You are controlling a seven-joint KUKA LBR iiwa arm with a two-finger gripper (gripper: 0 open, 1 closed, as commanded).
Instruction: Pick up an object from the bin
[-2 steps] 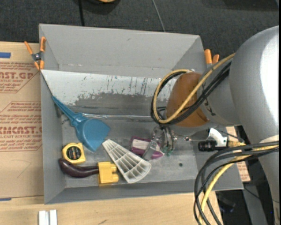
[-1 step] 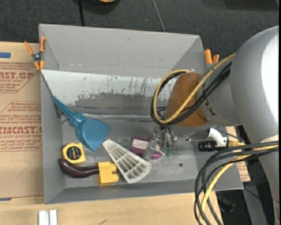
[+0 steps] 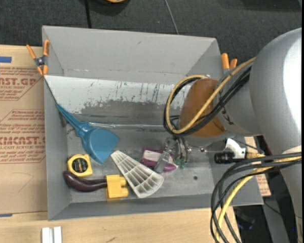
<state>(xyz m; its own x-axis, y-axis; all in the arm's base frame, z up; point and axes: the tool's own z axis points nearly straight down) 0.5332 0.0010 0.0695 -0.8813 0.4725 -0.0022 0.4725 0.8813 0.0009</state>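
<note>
The gripper (image 3: 173, 155) sits low in the bin (image 3: 131, 54), with a small purple block (image 3: 152, 158) at its nine o'clock, probably its target. I cannot tell how wide it is.

Silver-grey arm (image 3: 278, 85); orange wrist cover (image 3: 201, 108); looped black and yellow cables (image 3: 167, 110); small metallic claw (image 3: 175, 153)

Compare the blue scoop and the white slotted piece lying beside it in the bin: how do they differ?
The blue scoop has a solid blade, while the white slotted piece is cut through with long slots. The blue scoop has a long thin handle running to the upper left; the white slotted piece is a short fan shape. The white slotted piece lies nearer the gripper than the blue scoop. Both lie on the floor of the bin, widening toward the lower right.
</note>
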